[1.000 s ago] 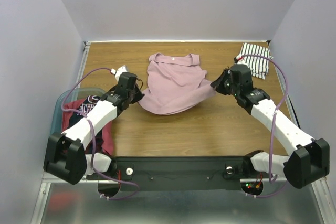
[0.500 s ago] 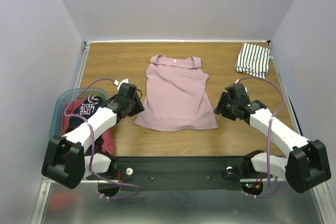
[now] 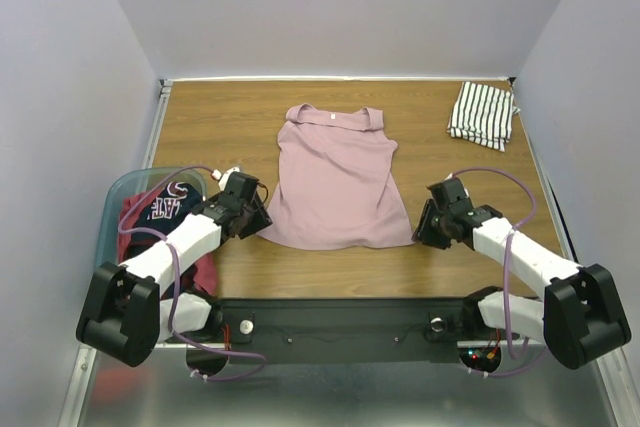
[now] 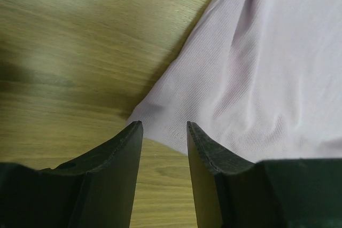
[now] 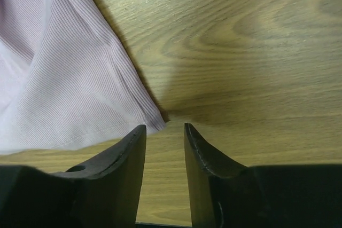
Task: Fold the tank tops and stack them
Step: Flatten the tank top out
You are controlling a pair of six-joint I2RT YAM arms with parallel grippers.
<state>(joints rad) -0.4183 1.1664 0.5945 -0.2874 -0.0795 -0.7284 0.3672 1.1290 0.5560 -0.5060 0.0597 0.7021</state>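
A dusty pink tank top (image 3: 338,180) lies spread flat in the middle of the table, neck to the back. My left gripper (image 3: 262,217) sits at its near left hem corner, open, with nothing between the jaws; the pink tank top's corner (image 4: 160,116) lies just beyond the left gripper (image 4: 164,125). At the near right hem corner my right gripper (image 3: 420,226) is open too, and the cloth tip (image 5: 152,121) rests just ahead of the right gripper (image 5: 164,126). A folded white, black-striped tank top (image 3: 483,114) lies at the back right. Navy and dark red tops (image 3: 160,212) fill the tub.
A translucent light-blue plastic tub (image 3: 112,209) stands at the left edge beside my left arm. Grey walls close in the table on three sides. A black base bar (image 3: 340,325) runs along the near edge.
Both grippers pulled the pink top toward the near edge, flattening it, then let go of its hem corners and opened. They now sit slightly nearer than half a second ago.
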